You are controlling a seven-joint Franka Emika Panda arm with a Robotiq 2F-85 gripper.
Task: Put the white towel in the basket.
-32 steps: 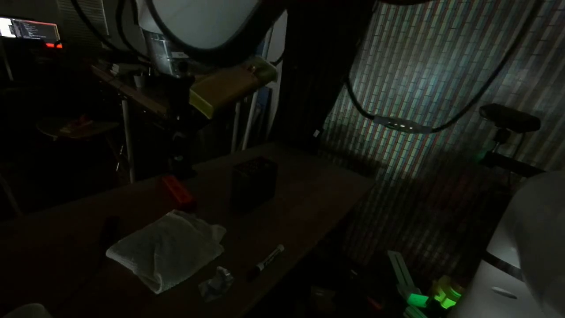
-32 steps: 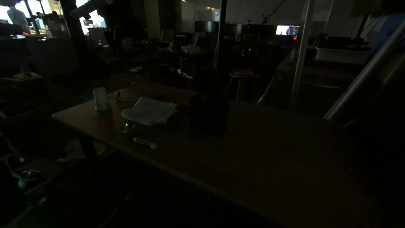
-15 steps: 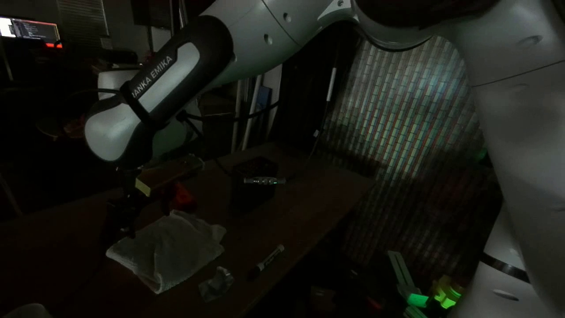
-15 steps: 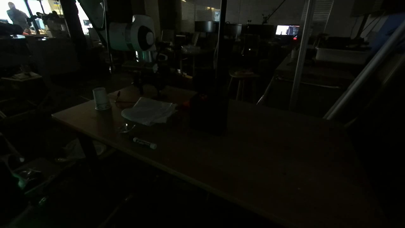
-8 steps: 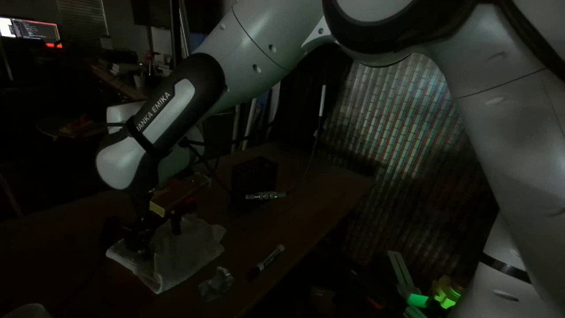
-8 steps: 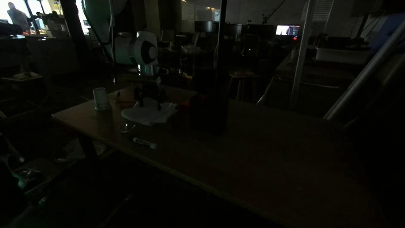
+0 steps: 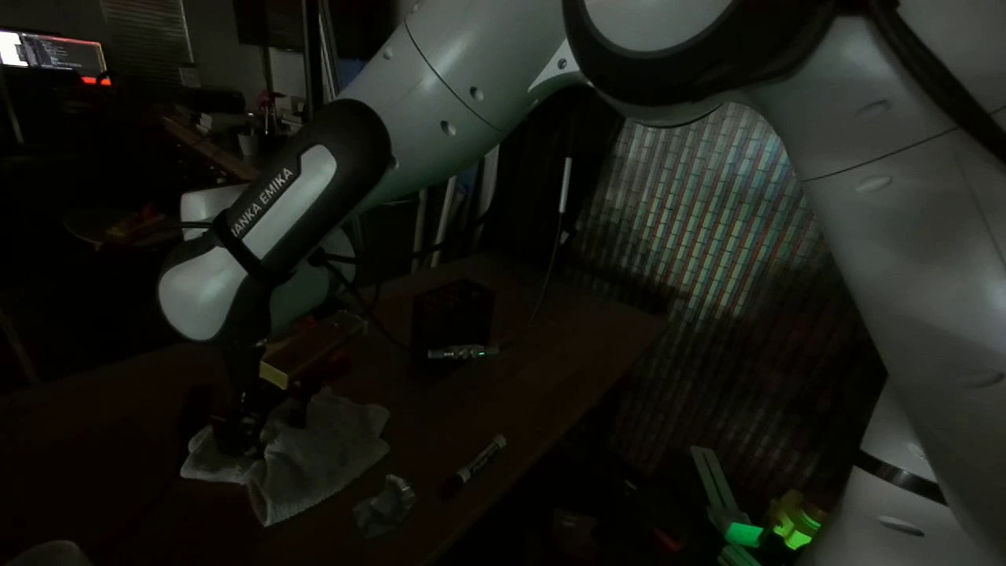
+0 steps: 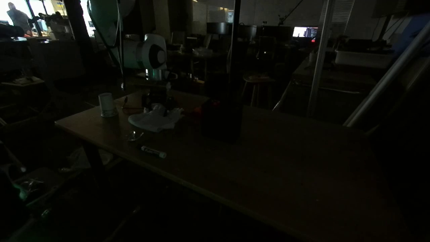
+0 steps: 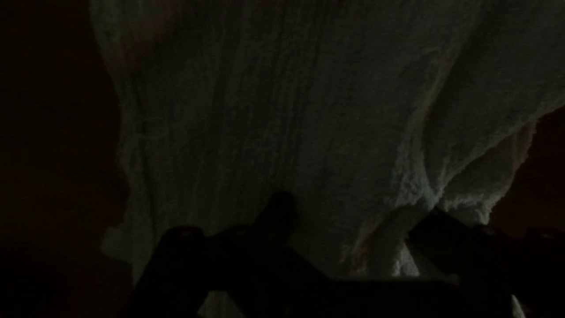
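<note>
The scene is very dark. The white towel lies crumpled on the table under my gripper; it shows in an exterior view and fills much of the wrist view. A black box-like basket stands upright nearby, also in an exterior view; its inside is too dark to see. In the wrist view my gripper has its fingers apart, down on the towel, with cloth bunched up between them. The fingers look partly closed; the right one touches a fold.
A marker and crumpled clear plastic lie near the table edge. A white cup stands beyond the towel. A red object lies between towel and basket. The arm's cable connector hangs in front of the basket.
The arm has come down from above until the gripper reaches the towel. In the last half second the fingers have drawn closer and the towel has bunched up between them.
</note>
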